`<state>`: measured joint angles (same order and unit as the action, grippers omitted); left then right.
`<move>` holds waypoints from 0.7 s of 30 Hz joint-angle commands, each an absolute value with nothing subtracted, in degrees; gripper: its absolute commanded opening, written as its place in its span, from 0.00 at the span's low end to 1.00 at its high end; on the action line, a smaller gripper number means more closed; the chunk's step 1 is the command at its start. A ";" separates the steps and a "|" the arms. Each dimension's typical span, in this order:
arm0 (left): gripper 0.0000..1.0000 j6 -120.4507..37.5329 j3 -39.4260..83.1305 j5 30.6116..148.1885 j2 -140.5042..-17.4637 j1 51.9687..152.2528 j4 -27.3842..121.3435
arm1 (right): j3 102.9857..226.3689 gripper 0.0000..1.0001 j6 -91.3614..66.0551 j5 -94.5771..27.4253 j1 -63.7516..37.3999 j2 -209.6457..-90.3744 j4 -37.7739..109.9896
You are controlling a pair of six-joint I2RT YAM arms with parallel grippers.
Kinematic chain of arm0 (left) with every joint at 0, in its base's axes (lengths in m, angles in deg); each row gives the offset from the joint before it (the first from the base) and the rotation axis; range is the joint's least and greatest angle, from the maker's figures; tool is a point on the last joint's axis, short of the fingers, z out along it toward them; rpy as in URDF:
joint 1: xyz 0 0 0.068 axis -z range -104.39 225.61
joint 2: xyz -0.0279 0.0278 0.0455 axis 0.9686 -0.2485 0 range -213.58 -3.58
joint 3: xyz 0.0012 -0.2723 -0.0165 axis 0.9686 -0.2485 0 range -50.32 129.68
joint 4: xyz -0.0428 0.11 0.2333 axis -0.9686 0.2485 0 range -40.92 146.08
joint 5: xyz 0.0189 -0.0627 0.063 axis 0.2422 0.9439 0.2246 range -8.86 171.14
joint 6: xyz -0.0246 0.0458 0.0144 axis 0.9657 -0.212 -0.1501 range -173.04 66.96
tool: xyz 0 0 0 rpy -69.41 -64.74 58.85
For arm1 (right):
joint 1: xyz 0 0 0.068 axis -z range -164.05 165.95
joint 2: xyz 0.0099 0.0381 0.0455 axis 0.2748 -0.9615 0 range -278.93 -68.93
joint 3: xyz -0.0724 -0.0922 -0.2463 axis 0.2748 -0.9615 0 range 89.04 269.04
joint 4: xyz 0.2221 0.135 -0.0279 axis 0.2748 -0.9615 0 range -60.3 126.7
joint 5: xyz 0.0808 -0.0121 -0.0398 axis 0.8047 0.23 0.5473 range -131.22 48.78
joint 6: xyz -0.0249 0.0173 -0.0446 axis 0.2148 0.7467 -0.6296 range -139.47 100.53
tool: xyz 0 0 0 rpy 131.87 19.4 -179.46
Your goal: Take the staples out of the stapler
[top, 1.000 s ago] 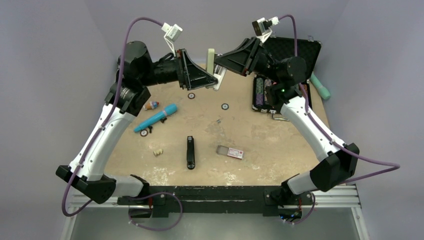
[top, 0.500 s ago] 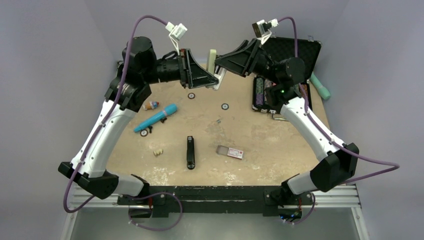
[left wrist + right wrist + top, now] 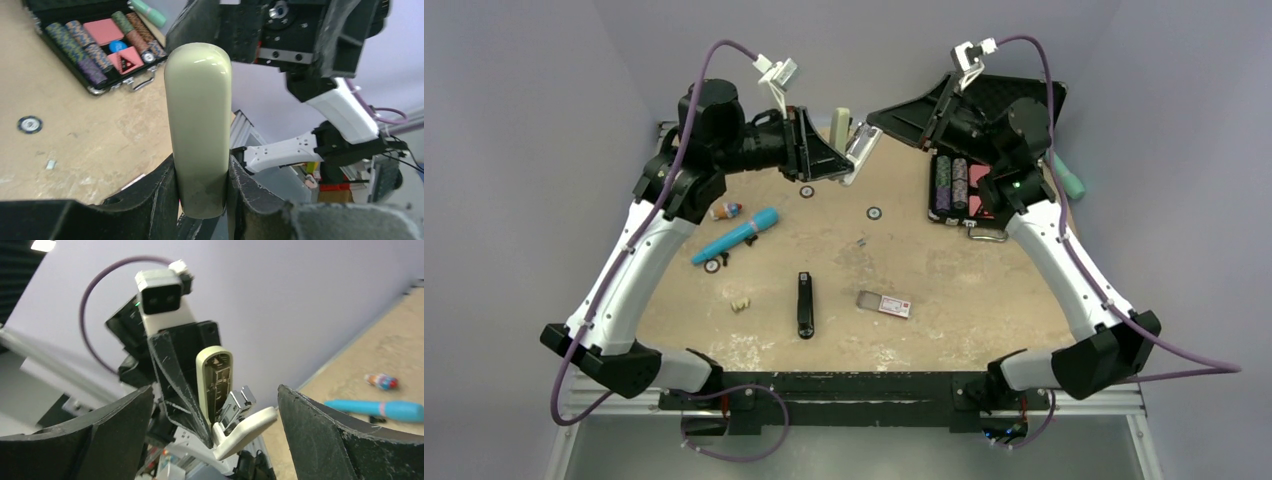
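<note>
Above the far edge of the bench [image 3: 984, 290], my left hand [image 3: 201, 192] is clamped on the lower end of the cream stapler [image 3: 198, 115], which is swung open with its metal magazine exposed. My right hand [image 3: 886, 113] gapes wide beside it, holding nothing. Gripped so low, the stapler could pivot when tugged and scatter staples off the edge. I can read no writing on it.
</note>
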<state>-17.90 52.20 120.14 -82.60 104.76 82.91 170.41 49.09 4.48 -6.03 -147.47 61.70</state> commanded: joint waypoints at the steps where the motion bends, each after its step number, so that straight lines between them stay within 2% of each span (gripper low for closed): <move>1: 0.00 -22.05 54.27 113.42 -82.54 103.19 88.65 | 176.64 0.99 33.81 -6.08 -3.78 -145.51 33.29; 6: 0.00 -25.02 52.44 108.54 -83.34 102.42 90.80 | 172.63 0.99 29.03 -9.36 -2.07 -142.25 24.87; 11: 0.00 -29.51 50.40 94.59 -85.79 102.33 94.83 | 169.89 0.99 24.18 -14.10 -1.98 -139.24 18.21; 21: 0.00 -34.22 40.12 81.36 -93.52 100.92 90.33 | 166.78 0.99 17.47 -22.49 -1.91 -135.30 10.60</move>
